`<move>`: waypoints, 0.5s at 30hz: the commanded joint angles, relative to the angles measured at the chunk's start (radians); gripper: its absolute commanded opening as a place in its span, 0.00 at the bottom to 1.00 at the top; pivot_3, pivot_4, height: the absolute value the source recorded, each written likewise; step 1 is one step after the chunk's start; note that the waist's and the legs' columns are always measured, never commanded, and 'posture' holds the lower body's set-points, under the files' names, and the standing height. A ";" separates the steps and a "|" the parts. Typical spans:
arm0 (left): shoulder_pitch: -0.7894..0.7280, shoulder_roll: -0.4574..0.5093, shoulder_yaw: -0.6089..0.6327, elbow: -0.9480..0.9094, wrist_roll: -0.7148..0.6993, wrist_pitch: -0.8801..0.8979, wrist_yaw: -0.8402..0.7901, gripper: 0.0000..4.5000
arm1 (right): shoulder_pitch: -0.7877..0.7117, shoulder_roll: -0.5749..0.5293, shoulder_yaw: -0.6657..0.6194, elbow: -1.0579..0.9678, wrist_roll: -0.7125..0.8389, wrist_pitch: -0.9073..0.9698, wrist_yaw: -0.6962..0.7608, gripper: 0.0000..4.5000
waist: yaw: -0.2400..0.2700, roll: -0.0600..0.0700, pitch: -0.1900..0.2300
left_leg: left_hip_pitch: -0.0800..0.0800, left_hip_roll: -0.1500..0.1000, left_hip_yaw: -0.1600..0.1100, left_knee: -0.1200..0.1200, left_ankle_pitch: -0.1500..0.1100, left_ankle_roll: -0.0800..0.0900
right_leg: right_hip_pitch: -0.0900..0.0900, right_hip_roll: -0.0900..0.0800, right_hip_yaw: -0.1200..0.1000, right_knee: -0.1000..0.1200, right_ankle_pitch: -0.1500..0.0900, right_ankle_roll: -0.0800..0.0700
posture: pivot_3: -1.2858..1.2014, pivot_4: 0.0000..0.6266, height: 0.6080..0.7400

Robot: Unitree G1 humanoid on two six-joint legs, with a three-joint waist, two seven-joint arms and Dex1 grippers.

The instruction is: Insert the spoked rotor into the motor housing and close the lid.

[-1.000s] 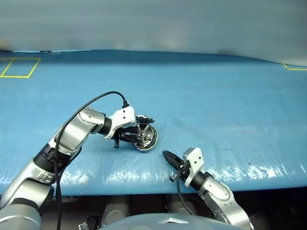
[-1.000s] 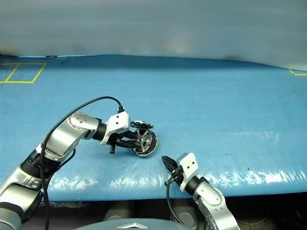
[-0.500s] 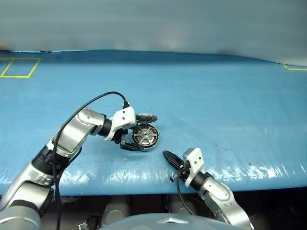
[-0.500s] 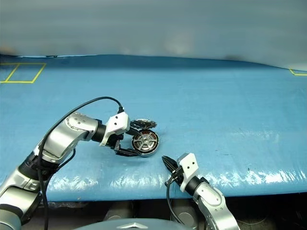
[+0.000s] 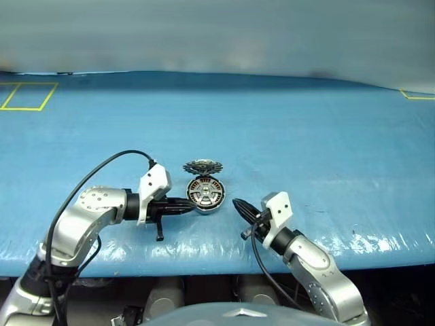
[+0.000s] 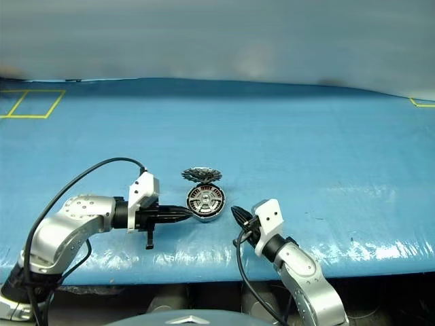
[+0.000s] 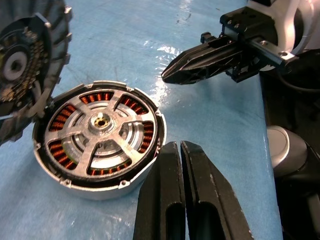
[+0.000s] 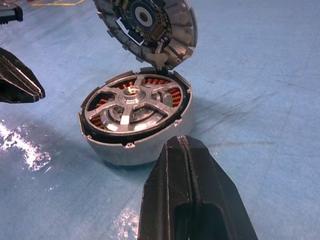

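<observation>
The motor housing [image 5: 204,195] sits flat on the blue table, and the spoked rotor [image 7: 100,132] lies inside it over the copper windings. The lid [image 5: 202,167] stands open behind the housing, hinged at its far edge, with its segmented inside showing [image 8: 150,25]. My left gripper [image 5: 190,202] is shut and empty, its tip just left of the housing wall [image 7: 100,192]. My right gripper [image 5: 236,204] is also shut and empty, pointing at the housing from the right with a small gap between them.
The blue table [image 5: 306,136] stretches wide around the parts. Yellow tape lines [image 5: 27,95] mark its far left corner. The table's front edge [image 5: 204,261] runs just below both grippers.
The left gripper has let go of the housing, drawn back to the left and shut. The housing, tilted before, now lies flat with the lid open. The right gripper has risen slightly toward it.
</observation>
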 commanded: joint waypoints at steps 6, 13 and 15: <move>0.245 -0.109 0.140 -0.124 0.027 -0.241 0.168 0.01 | -0.175 -0.033 0.023 -0.214 0.080 0.408 -0.077 0.00 | 0.002 0.000 0.000 | 0.000 0.000 0.000 0.000 0.000 0.000 | 0.000 0.000 0.000 -0.001 0.001 -0.002 | 0.52 0.24 1.00; 0.349 -0.215 0.172 -0.075 0.037 -0.387 0.258 0.01 | -0.301 0.023 0.051 -0.150 0.059 0.526 -0.148 0.00 | 0.000 0.000 -0.001 | 0.000 -0.001 0.001 0.000 0.000 0.000 | 0.000 -0.001 0.000 -0.001 -0.001 0.000 | 0.52 0.24 1.00; 0.369 -0.225 0.167 -0.053 0.057 -0.441 0.258 0.01 | -0.317 0.039 0.058 -0.129 0.050 0.530 -0.161 0.00 | 0.000 0.000 -0.001 | 0.000 -0.001 0.000 0.000 0.000 0.000 | 0.000 0.000 0.000 -0.001 -0.001 0.000 | 0.52 0.24 1.00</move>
